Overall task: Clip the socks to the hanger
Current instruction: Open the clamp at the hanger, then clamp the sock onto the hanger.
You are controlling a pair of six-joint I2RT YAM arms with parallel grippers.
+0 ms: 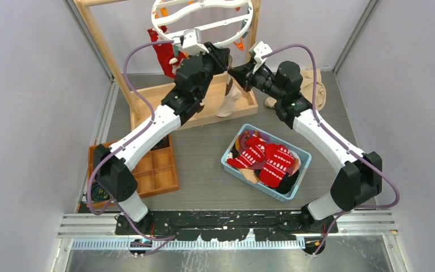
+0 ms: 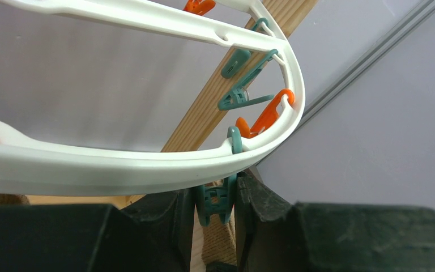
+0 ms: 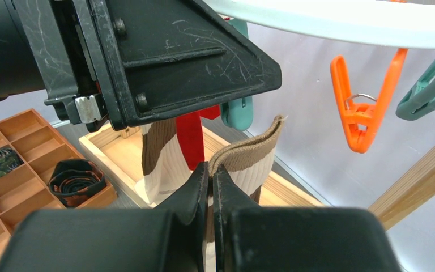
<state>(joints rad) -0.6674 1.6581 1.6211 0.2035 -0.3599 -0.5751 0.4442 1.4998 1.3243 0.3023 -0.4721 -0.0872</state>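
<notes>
The left gripper (image 2: 216,195) squeezes a small teal plastic clip (image 2: 214,207) under the white round plastic hanger (image 2: 147,164). The right gripper (image 3: 210,177) pinches a tan-and-brown striped sock (image 3: 255,158). Next, I think, the sock top goes up into the clip just above.

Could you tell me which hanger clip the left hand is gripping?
The teal clip below the ring's rim, pinched in the left hand; the orange clips and other teal clips hang untouched.

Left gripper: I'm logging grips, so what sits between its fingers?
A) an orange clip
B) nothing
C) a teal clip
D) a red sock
C: the left wrist view shows the left gripper pinching a teal clip that hangs under the white hanger.
</notes>
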